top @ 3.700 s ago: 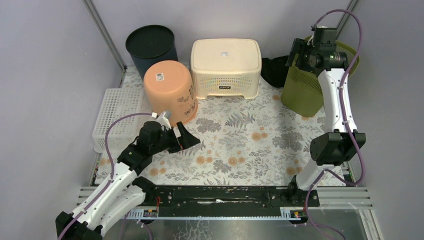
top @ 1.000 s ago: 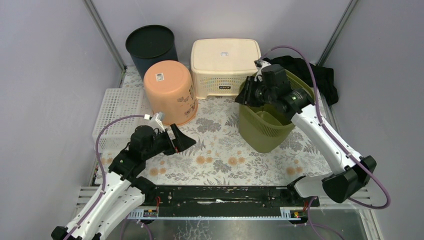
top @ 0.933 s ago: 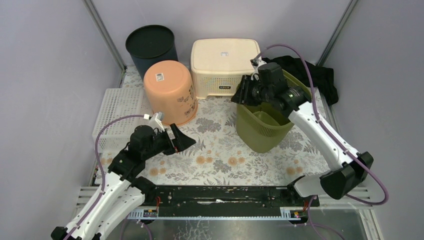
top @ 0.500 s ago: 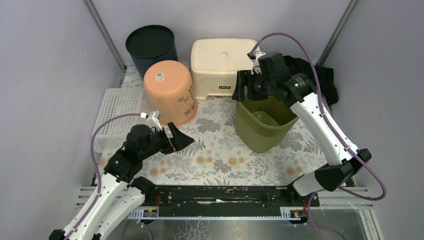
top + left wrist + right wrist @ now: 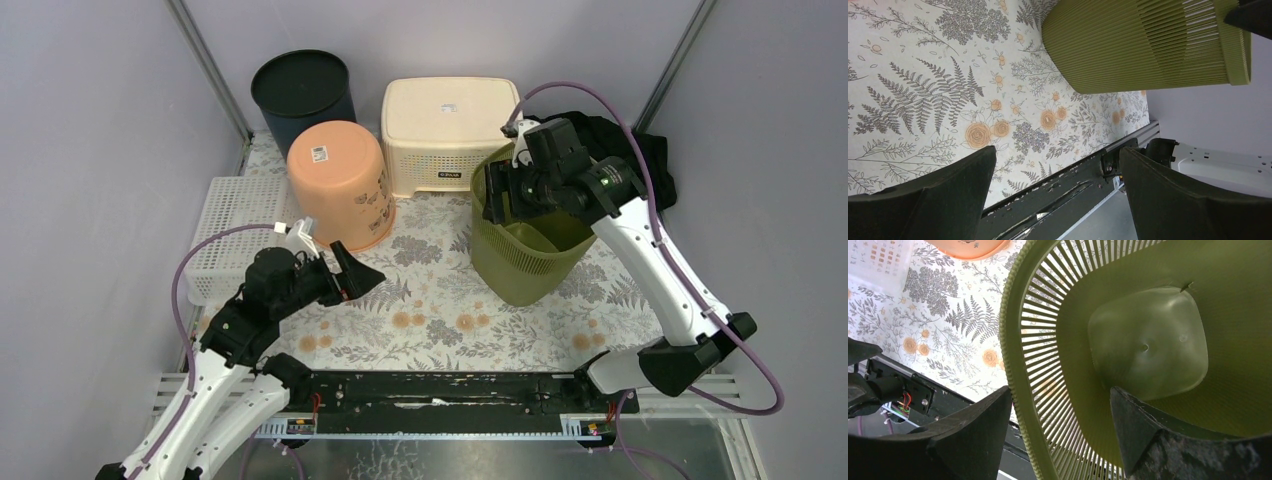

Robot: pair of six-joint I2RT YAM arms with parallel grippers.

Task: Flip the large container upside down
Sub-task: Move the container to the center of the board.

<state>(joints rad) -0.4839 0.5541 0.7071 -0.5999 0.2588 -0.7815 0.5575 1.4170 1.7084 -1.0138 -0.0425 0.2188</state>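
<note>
The large container (image 5: 527, 258) is an olive-green slatted basket standing upright, mouth up, right of the mat's middle. My right gripper (image 5: 497, 195) is open and hangs over its left rim. In the right wrist view the rim (image 5: 1015, 340) runs between the two spread fingers of the right gripper (image 5: 1060, 392) without either touching it, and the basket's bare floor (image 5: 1148, 340) shows below. My left gripper (image 5: 358, 272) is open and holds nothing, high over the mat to the basket's left. The left wrist view shows the basket's wall (image 5: 1143, 45) well beyond the left gripper (image 5: 1056, 152).
An upturned cream basket (image 5: 452, 130) stands just behind the green one. An upturned orange bucket (image 5: 340, 180) and a dark blue bin (image 5: 303, 95) stand at back left, and a white flat tray (image 5: 235, 235) lies at far left. Black cloth (image 5: 645, 155) lies at back right. The black rail (image 5: 450, 390) runs along the near edge.
My right gripper carried the tilted basket from the back right to the middle, set it upright and opened off its rim. The left arm crept slightly left.
</note>
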